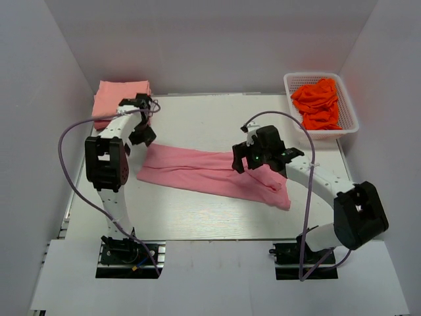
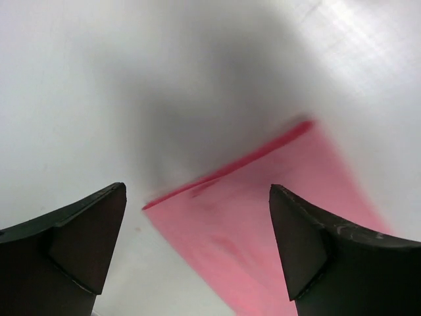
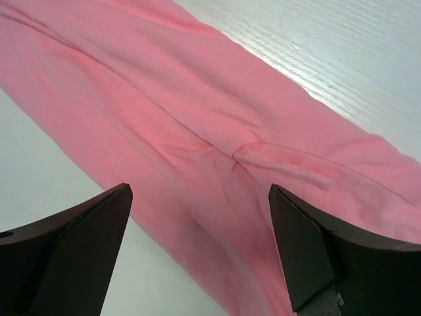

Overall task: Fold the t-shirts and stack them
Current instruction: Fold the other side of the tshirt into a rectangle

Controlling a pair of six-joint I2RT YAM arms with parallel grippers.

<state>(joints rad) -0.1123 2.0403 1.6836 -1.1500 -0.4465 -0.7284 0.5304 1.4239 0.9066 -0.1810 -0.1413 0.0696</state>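
A rose-pink t-shirt point(image 1: 210, 176) lies folded into a long strip across the middle of the table. My left gripper point(image 1: 145, 137) hovers open just above and beyond the strip's left end. In the left wrist view the shirt's corner point(image 2: 263, 217) shows blurred below the open left gripper point(image 2: 197, 247), with nothing between the fingers. My right gripper point(image 1: 239, 161) stands open over the right part of the strip. Wrinkled pink cloth point(image 3: 197, 131) fills the right wrist view under the open right gripper point(image 3: 200, 253), which holds nothing.
A folded stack of salmon-peach t-shirts point(image 1: 122, 97) sits at the back left corner. A white lattice basket point(image 1: 352, 122) at the back right holds bright orange-red t-shirts point(image 1: 319, 102). White walls close in the table on three sides.
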